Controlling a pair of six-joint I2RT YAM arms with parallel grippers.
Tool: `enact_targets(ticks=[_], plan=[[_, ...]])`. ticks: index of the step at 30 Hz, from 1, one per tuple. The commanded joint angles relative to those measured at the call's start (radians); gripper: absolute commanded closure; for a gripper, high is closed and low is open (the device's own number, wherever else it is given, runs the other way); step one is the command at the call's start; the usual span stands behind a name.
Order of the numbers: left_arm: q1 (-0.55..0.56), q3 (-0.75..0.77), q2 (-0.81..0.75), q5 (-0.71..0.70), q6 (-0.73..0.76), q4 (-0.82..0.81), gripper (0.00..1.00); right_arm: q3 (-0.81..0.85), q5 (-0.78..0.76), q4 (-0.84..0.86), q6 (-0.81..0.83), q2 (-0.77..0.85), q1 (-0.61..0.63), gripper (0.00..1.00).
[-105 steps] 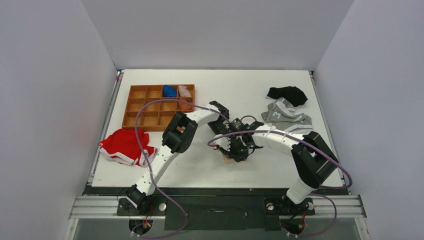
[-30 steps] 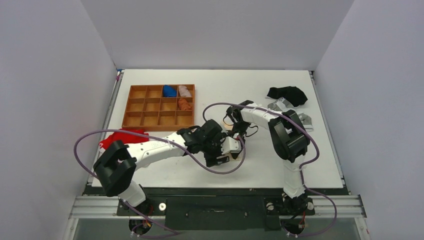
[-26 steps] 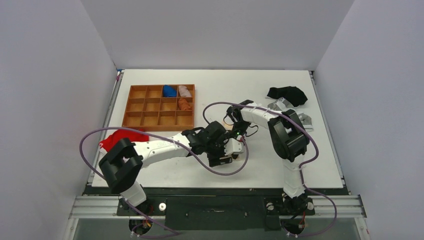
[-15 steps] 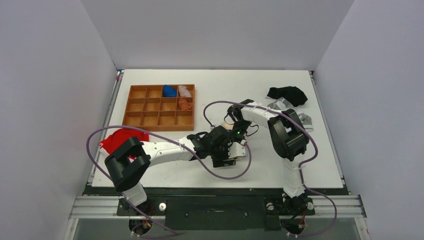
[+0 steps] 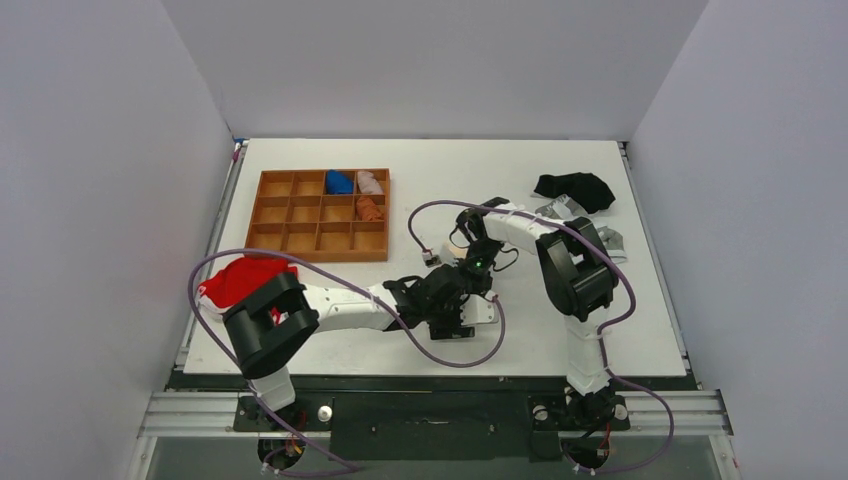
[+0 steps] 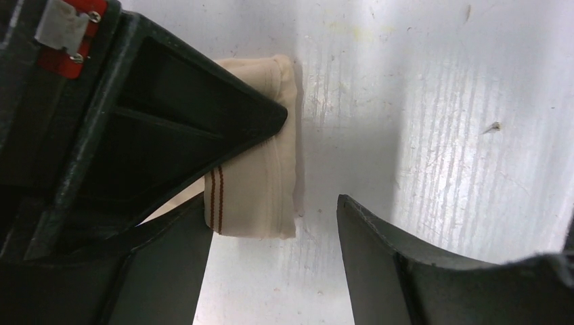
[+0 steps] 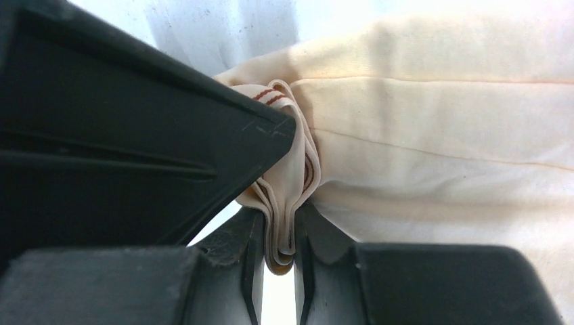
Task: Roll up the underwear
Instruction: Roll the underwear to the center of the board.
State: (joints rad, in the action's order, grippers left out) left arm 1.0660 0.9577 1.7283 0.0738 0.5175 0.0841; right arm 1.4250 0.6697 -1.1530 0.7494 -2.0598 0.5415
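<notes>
**A:** Where's the underwear [image 7: 440, 115]?

**B:** Middle of the worktop [image 5: 520, 170], under both arms [image 5: 340, 303]. It looks like soft, light, limp cream cloth. The layers would likely slide, so I'd take the bunched folded edge.

**A:** End effectors?

**B:** The right end effector [image 7: 277, 237] is pinched shut on that edge. The left end effector [image 6: 273, 210] gapes, empty, one finger just beside the cloth's end.

**A:** Views?

**B:** Wrist cameras show the pinch and red stitching [image 6: 215, 200]; overhead, the arms hide the cloth.
</notes>
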Motion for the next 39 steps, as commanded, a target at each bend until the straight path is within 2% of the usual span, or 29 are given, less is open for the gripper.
enact_targets(ticks=[1, 8, 13, 21, 28, 30, 33, 36, 39], plan=[[-0.003, 0.001, 0.032, -0.035, 0.003, -0.098, 0.38, 0.025, 0.011, 0.004, 0.033, -0.026, 0.003, 1.0], [-0.013, 0.013, 0.066, -0.023, -0.008, -0.089, 0.42, 0.028, 0.011, -0.001, 0.032, -0.031, 0.004, 1.0], [-0.038, 0.05, 0.091, 0.031, -0.015, -0.017, 0.55, 0.028, 0.013, -0.005, 0.037, -0.031, 0.003, 1.0], [-0.054, 0.06, 0.124, 0.083, -0.031, 0.02, 0.66, 0.031, 0.014, -0.007, 0.036, -0.035, 0.003, 1.0], [-0.054, 0.089, 0.154, 0.139, -0.039, 0.079, 0.98, 0.034, 0.015, -0.005, 0.03, -0.038, 0.001, 1.0], [-0.058, 0.091, 0.157, 0.159, -0.043, 0.092, 1.0, 0.034, 0.018, -0.003, 0.027, -0.037, -0.006, 1.0], [-0.082, 0.103, 0.159, 0.217, -0.056, 0.125, 1.0, 0.033, 0.017, 0.006, 0.013, -0.028, -0.028, 0.92], [-0.107, 0.125, 0.164, 0.28, -0.066, 0.176, 1.0, 0.031, 0.022, 0.015, -0.001, 0.002, -0.06, 0.75], [-0.131, 0.135, 0.168, 0.339, -0.075, 0.204, 1.0, 0.027, 0.028, 0.025, -0.018, 0.035, -0.085, 0.66]])
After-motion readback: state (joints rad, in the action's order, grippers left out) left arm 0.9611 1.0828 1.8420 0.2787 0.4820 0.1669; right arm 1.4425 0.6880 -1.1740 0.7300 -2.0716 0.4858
